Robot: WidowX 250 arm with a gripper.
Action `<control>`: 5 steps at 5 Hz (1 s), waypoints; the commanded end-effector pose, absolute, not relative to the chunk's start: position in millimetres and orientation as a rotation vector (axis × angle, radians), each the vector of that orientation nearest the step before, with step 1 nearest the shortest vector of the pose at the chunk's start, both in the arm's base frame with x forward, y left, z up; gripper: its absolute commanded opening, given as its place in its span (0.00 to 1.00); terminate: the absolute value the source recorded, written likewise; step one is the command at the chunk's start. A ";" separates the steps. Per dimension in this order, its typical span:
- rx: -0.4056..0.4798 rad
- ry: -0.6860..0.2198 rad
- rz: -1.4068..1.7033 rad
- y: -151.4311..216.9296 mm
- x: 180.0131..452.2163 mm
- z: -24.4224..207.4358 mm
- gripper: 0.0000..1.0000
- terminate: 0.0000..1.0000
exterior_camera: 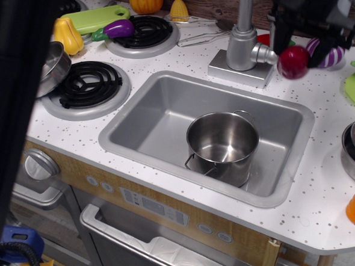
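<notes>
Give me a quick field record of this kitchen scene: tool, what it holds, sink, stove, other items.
tool: tool at upper right, beside the faucet, raised off the counter
held: dark red round toy gripped between its fingers
sink: sink contains a steel pot, upright and empty
stove: purple eggplant on the rear burner
other: yellow squash, green board, orange pumpkin

You're basically looking at a toy play kitchen here: white speckled countertop, a grey sink with a steel pot sitting in it, a chunky faucet, black coil burners, an oven door handle below, plus plastic veggies like the eggplant and pumpkin.
</notes>
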State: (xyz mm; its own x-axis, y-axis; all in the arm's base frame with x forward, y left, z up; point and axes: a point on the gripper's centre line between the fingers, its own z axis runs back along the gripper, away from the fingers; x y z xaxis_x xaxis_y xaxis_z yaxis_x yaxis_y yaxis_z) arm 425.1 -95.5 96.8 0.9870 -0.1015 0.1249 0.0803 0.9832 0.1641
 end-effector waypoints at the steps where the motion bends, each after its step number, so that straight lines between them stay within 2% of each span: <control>1: 0.178 -0.177 -0.077 -77.3 403.5 152.0 0.00 0.00; 2: 0.125 -0.108 -0.023 -62.6 387.6 140.7 1.00 0.00; 4: 0.074 -0.095 0.030 -32.2 370.1 105.0 1.00 0.00; 5: 0.032 -0.095 0.029 -28.5 367.0 99.9 1.00 1.00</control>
